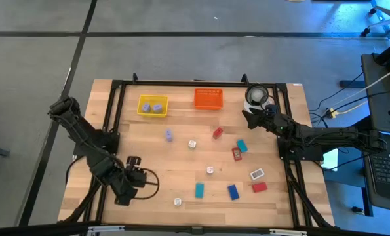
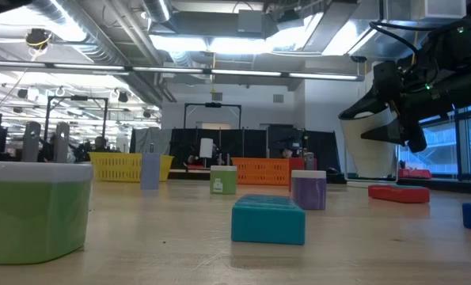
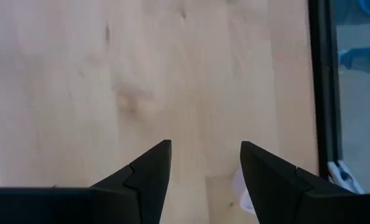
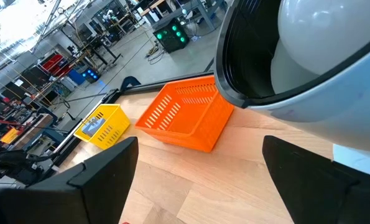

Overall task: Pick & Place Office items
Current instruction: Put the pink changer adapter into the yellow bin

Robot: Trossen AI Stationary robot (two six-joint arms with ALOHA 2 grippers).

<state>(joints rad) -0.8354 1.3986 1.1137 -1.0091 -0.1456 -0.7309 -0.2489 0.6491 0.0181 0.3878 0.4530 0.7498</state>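
The left gripper (image 3: 203, 180) is seen with its jaws partly apart over bare wood near the table's front left; nothing is held between them, though a small white scrap shows beside one finger and cannot be identified. The right gripper (image 4: 197, 180) is spread wide and empty at the back right, just beside the white round container (image 1: 255, 96).

The office items are scattered across the middle and front right of the table (image 1: 181, 177): a teal block (image 1: 199, 190), a blue block (image 1: 233, 191), a red block (image 1: 259, 187), a white cube (image 1: 178, 202) nearest the left gripper, and others. Two lilac pieces (image 1: 152, 107) are already lying in the yellow tray (image 1: 153, 98); the orange tray (image 1: 208, 98) looks empty.

The pieces are judged light, rigid and smooth, so they are likely to skid or tip if nudged. Each is best taken across its two flat opposite faces, low and centred, with the fingers squared to the block.
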